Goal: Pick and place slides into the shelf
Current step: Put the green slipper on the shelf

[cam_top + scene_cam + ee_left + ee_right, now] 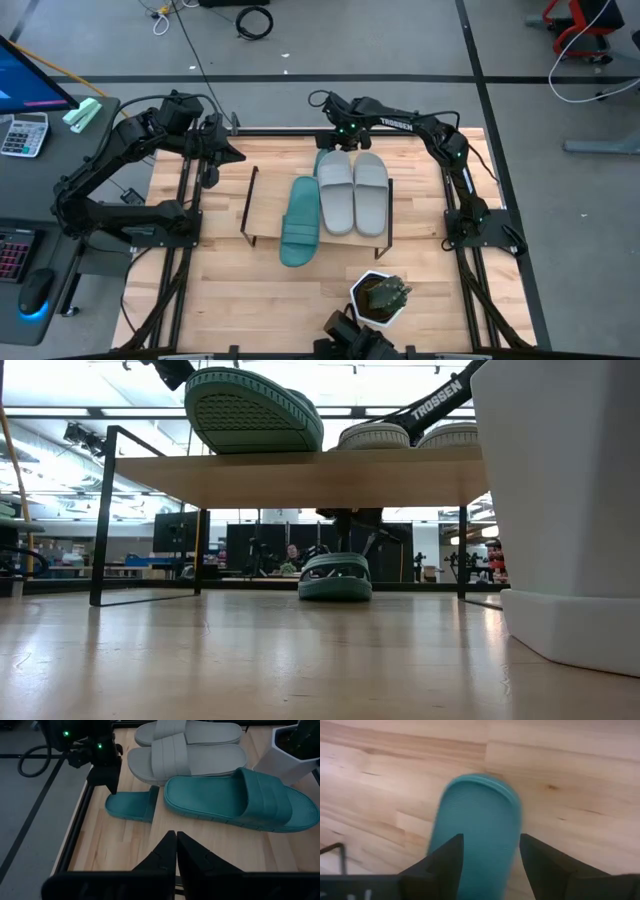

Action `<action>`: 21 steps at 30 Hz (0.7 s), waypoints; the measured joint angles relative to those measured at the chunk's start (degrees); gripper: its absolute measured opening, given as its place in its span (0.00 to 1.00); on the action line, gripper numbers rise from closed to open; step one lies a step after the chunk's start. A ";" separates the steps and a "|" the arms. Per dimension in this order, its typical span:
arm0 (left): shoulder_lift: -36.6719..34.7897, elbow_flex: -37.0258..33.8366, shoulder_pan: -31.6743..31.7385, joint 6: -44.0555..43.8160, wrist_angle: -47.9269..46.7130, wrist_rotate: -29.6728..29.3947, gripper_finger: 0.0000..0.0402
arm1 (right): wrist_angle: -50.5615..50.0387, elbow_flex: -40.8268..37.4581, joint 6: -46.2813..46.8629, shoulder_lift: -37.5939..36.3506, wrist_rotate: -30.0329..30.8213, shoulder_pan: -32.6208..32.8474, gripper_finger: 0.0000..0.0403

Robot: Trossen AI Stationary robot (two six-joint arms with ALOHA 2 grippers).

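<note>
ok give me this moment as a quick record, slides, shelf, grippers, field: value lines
on shelf: two grey slides side by side, one teal slide overhanging the board's near edge
shelf: left part bare
fourth slide: teal slide on the table, behind the shelf
right gripper: open, above the teal slide on the table
left gripper: shut, empty, at the table's left rear
plant pot: front of table

Dark arms, white TROSSEN lettering, green LEDs, black cables, angular dark fingers.
</note>
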 joint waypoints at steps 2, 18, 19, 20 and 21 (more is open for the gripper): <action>0.00 0.00 0.00 0.00 0.00 -0.02 0.06 | 1.20 -1.32 0.66 0.00 -0.77 -0.03 0.50; 0.00 0.00 0.00 -1.55 -0.03 -0.10 0.04 | 14.55 -11.69 5.59 -0.52 -4.86 0.28 0.46; 0.00 0.00 0.00 -1.56 -0.10 -0.10 0.04 | 15.19 -12.19 5.41 -0.54 -5.15 0.23 0.43; 0.00 0.00 0.00 -1.58 -0.13 -0.10 0.05 | 15.67 -12.54 5.22 -0.52 -5.16 0.24 0.39; 0.00 0.00 0.00 -1.65 -0.13 -0.10 0.05 | 15.71 -12.57 5.02 -0.50 -5.12 0.25 0.33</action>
